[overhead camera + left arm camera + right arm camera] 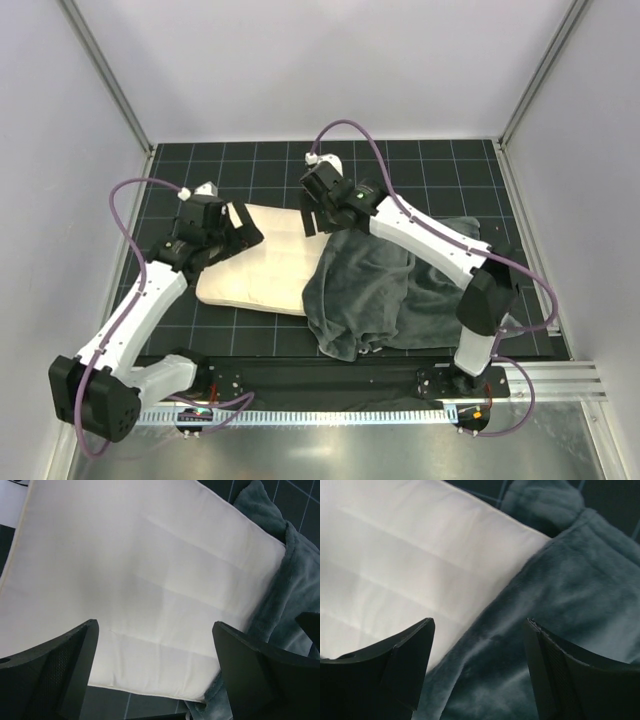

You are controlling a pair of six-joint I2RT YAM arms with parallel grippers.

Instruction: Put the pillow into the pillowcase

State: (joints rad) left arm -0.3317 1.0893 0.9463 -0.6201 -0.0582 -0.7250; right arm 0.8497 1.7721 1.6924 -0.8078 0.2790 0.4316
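The left gripper [155,625] gaped wide above the cream pillow [140,555]; the right gripper [480,622] stood open over the grey pillowcase [570,580], both empty.

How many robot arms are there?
2. The left arm reaches over the left end of the pillow. The right arm reaches over where the grey pillowcase meets the pillow. None looks hidden.

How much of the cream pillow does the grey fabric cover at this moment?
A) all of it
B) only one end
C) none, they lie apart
B: the pillowcase overlaps just one end of the pillow, and the rest of the pillow's cream surface lies bare.
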